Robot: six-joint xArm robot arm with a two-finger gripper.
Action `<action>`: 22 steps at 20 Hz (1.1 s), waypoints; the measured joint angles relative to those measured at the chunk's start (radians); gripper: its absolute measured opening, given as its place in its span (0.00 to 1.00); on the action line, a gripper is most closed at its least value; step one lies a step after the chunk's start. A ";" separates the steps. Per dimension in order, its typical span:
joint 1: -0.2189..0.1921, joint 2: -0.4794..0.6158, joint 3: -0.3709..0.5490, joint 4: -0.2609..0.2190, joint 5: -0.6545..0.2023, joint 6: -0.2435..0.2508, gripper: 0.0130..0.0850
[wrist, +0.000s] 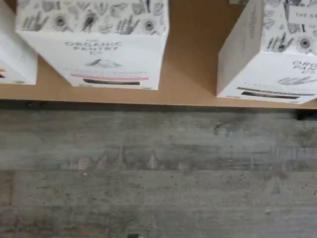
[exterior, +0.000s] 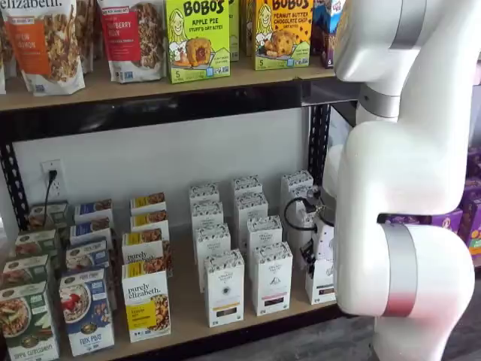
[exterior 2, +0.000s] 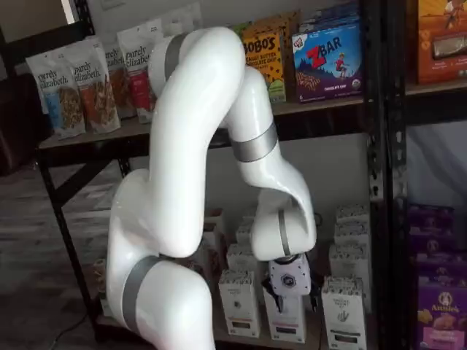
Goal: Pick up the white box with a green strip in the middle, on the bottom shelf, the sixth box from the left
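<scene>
Grey wood-look floor [wrist: 158, 173] filled most of the wrist view, w/ the front edge of the bottom shelf [wrist: 190, 59] and a few white cartons past it. The white box [wrist: 277, 64], the one w/ the dark greenish strip low on the front, stood at the shelf's front edge, a bare gap of board between it and a lookalike carton w/ a pink strip [wrist: 99, 49]. In a shelf view the white box [exterior: 322, 284] was half hidden behind the arm [exterior: 406, 188], front row, upright.

Jaws: hung low in front of that row, nothing gripped afaict, and they were spread open.

IMO this was the approach step, no grasp yet. Next move prob needs centring on the white box, then going fwd w/o bumping the pink-strip neighbour.
</scene>
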 joint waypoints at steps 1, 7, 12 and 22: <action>0.002 0.011 -0.010 0.040 -0.002 -0.038 1.00; 0.021 0.093 -0.102 0.364 0.007 -0.343 1.00; 0.024 0.135 -0.161 0.437 0.015 -0.411 1.00; 0.005 0.207 -0.277 0.217 0.044 -0.210 1.00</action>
